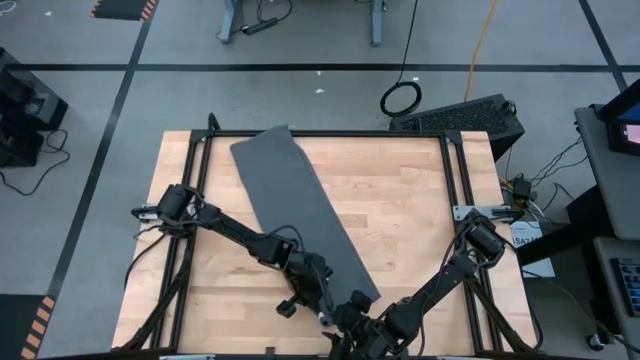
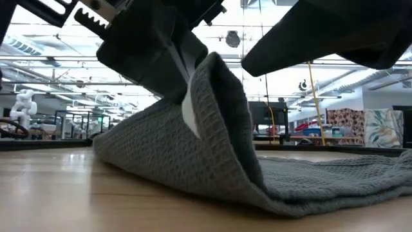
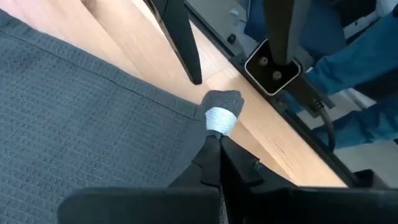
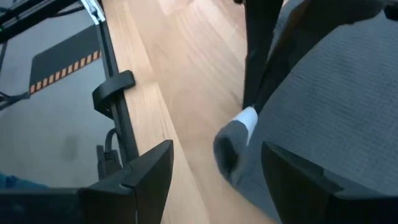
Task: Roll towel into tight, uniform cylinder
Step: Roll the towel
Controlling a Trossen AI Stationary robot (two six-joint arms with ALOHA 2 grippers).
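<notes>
The towel (image 1: 300,205), a long dark grey strip, lies slantwise on the wooden table from the far left to the near middle. Its near corner (image 2: 215,84), which bears a small white tag (image 3: 219,119), is raised off the wood. My left gripper (image 3: 219,144) is shut on that corner, near the table's front edge (image 1: 318,298). My right gripper (image 4: 216,150) is open just to the right of it (image 1: 354,318). Its fingers stand on either side of the raised corner (image 4: 229,149); I cannot tell whether they touch it. My left gripper pinches the towel's near corner right at the white tag (image 3: 217,127) between its two shut fingers. It slants downward from the table's left. The corner is lifted and curls over (image 2: 222,96), while the rest of the towel lies flat on the table.
Bare wood (image 1: 420,220) lies to the right of the towel and more to its left (image 1: 215,285). A black frame rail (image 1: 460,175) borders the table, and the front rail (image 4: 121,118) runs close to both grippers. A black box (image 1: 465,118) sits beyond the far right corner.
</notes>
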